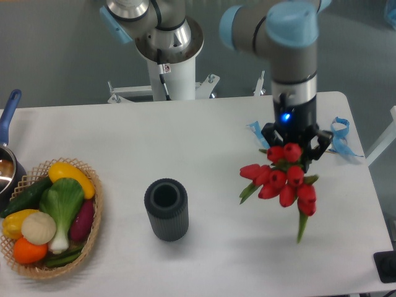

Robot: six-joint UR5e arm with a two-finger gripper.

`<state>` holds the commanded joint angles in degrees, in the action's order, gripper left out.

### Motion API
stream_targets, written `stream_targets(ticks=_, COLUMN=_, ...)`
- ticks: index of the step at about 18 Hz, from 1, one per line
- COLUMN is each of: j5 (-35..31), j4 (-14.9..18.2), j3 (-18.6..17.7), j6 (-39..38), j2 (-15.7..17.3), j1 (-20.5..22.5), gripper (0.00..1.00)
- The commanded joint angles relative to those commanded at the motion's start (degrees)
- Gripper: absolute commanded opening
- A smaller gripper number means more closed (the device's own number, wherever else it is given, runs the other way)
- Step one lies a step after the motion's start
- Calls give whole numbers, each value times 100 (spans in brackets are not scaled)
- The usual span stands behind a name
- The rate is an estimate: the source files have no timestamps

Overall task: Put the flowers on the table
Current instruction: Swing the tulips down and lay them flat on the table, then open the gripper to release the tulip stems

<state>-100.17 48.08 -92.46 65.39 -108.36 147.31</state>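
Observation:
A bunch of red tulips with green leaves, the flowers (281,181), hangs under my gripper (291,143) over the right part of the white table (204,136). The blooms face the camera and a green leaf trails down toward the front edge. My gripper points down at a slant and is shut on the flowers; the blooms hide the stems and the fingertips. I cannot tell whether the bunch touches the table.
A dark ribbed cylindrical vase (166,209) stands upright left of the bunch. A woven basket (93,232) of vegetables sits at the front left, a pot with a blue handle (8,117) at the left edge. Blue ribbon scraps (340,135) lie at the right rear.

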Motion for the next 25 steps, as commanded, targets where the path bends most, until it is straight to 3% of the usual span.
stream_targets(ticks=4, j5=-581, j4=-35, j3=201, j6=123, j2=-799, j1=-246, gripper=37)
stream_targets(ticks=7, j5=-582, j4=-44, j3=482, j6=228, j2=-1327, j1=-317, gripper=37)
stream_targets(ticks=12, j5=-600, j4=-53, j3=694, j6=264, j2=-1943, j1=-378, gripper=37)
stream_targets(ticks=16, j5=-600, j4=-61, j3=712, j6=264, j2=-2040, j1=-414, gripper=41)
stream_targets(ticks=17, j5=-600, j4=-61, j3=712, j6=273, j2=-2040, j1=-423, gripper=56)
stream_targets(ticks=18, j5=-600, j4=-88, j3=721, j6=281, j2=-2032, j1=-423, gripper=82)
stream_targets(ticks=19, j5=-600, j4=-97, j3=721, j6=316, j2=-1997, j1=-423, gripper=95)
stream_targets(ticks=20, j5=-600, j4=-97, j3=721, j6=421, j2=-1927, j1=-423, gripper=100)
stream_targets(ticks=25, j5=-363, j4=43, j3=826, j6=940, j2=-1128, j1=-467, gripper=100)
